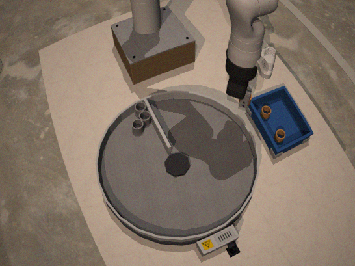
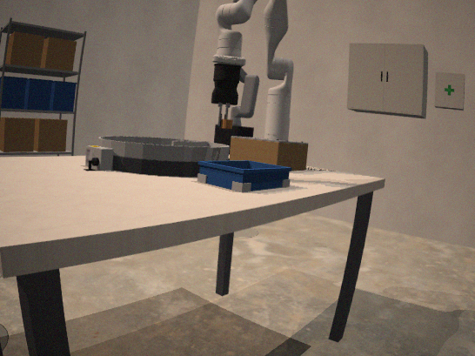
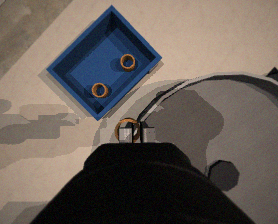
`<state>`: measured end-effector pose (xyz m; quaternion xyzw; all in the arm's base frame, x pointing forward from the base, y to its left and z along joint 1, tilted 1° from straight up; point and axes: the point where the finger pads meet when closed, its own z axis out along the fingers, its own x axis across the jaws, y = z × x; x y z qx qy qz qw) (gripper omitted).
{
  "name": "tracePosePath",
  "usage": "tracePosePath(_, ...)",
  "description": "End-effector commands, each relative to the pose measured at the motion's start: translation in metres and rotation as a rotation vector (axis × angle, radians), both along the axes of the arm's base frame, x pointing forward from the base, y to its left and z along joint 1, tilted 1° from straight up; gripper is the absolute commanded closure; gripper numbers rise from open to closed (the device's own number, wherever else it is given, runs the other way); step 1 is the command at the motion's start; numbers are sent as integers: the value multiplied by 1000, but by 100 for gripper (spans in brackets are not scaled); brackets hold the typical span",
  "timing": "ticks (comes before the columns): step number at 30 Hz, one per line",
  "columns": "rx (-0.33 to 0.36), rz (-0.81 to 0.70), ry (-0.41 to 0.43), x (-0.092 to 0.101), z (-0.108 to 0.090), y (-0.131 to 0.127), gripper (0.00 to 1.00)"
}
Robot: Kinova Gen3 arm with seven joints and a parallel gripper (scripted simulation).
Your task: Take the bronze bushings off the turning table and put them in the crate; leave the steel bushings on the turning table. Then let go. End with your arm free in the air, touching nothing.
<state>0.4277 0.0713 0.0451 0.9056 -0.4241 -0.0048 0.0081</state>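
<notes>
My gripper [image 1: 245, 102] [image 2: 224, 119] [image 3: 136, 129] is shut on the wall of a bronze bushing [image 2: 226, 124] [image 3: 118, 128]. It holds the bushing in the air beside the blue crate [image 1: 286, 114] [image 2: 261, 179] [image 3: 85, 60], near the turning table's rim. Two bronze bushings stand in the crate: one [image 1: 265, 115] [image 3: 128, 69] close to the wall beside the turning table [image 1: 162, 202] [image 2: 157, 153] [image 3: 245, 115], the other [image 1: 279, 140] [image 3: 100, 97] near a corner. Three grey steel bushings [image 1: 138, 131] stand together on the turning table, left of the bar in the top view.
A pale bar [image 1: 157, 122] runs from the turning table's raised rim toward the dark hub [image 1: 177, 164] [image 3: 223, 175]. The arm's base block [image 1: 162, 67] [image 2: 254, 152] stands behind the turning table. A control box [image 1: 216, 240] [image 2: 100, 157] sits at its front. The crate has raised walls.
</notes>
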Motion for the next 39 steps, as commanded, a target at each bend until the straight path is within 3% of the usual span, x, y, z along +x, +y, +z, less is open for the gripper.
tracePosePath(1, 1, 26, -7, 16, -1, 32, 100)
tracePosePath(2, 1, 26, -7, 22, -1, 42, 100)
tracePosePath(14, 1, 26, -7, 22, -1, 42, 100)
tracePosePath(19, 1, 26, -8, 50, -2, 93, 100)
tracePosePath(31, 1, 26, -8, 50, -2, 93, 100)
tracePosePath(36, 2, 27, -8, 49, -26, 94, 100)
tracePosePath(39, 2, 27, -8, 49, -26, 94, 100)
